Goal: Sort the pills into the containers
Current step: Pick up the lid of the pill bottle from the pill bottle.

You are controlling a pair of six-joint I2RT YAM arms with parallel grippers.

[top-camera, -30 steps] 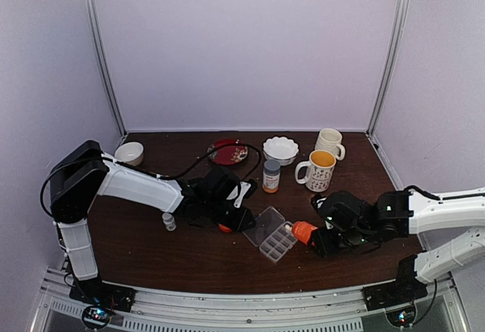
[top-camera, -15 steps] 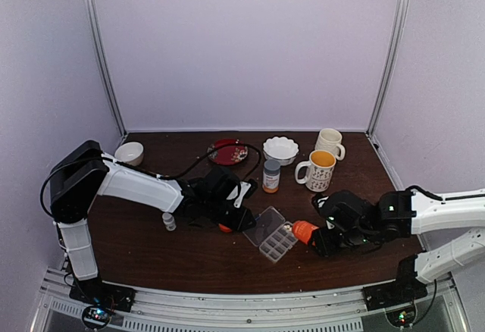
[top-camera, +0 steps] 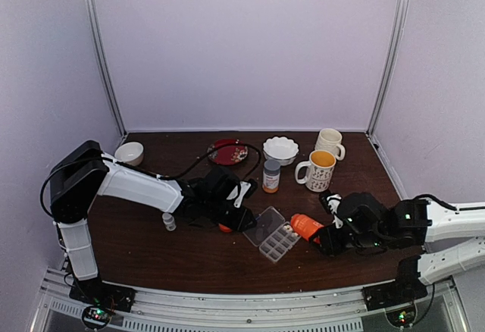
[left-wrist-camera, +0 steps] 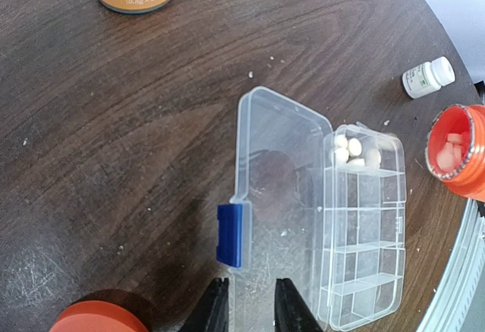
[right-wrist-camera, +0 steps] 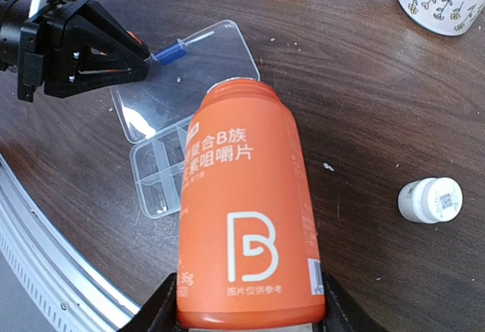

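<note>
- the right claw [right-wrist-camera: 246, 311] is clamped on the base end of the orange bottle [right-wrist-camera: 246, 195], which lies tipped with its open mouth toward the organiser box [left-wrist-camera: 362, 230]. gripped so far from the mouth, the bottle may swing or slip as it tilts further.
- in the left wrist view the mouth stands just beside the box, not over it. tipped from here, the contents would likely land on the surface [left-wrist-camera: 114, 135], and with the box close to the surface's near edge, some could roll off.
- the mouth is much wider than any one of the compartments [left-wrist-camera: 356, 267]. a fast pour could drop a heap that spills into neighbouring cells or onto the open lid [left-wrist-camera: 280, 165].
- the pills [left-wrist-camera: 351, 150] in the box are a few white ones in the two end compartments nearest the bottle. more lie inside the bottle, their colour hard to judge against the orange, so kinds could get mixed.
- the left claw [left-wrist-camera: 248, 311] is narrow, its tips at the lid's edge near the blue latch [left-wrist-camera: 230, 233]. i cannot tell whether it pinches the lid. if it lets go or pushes, the light box could slide, or the lid could swing up into the pour.
- a small white bottle [right-wrist-camera: 430, 199] stands on the surface near the right arm, and a sweep could knock it over.
</note>
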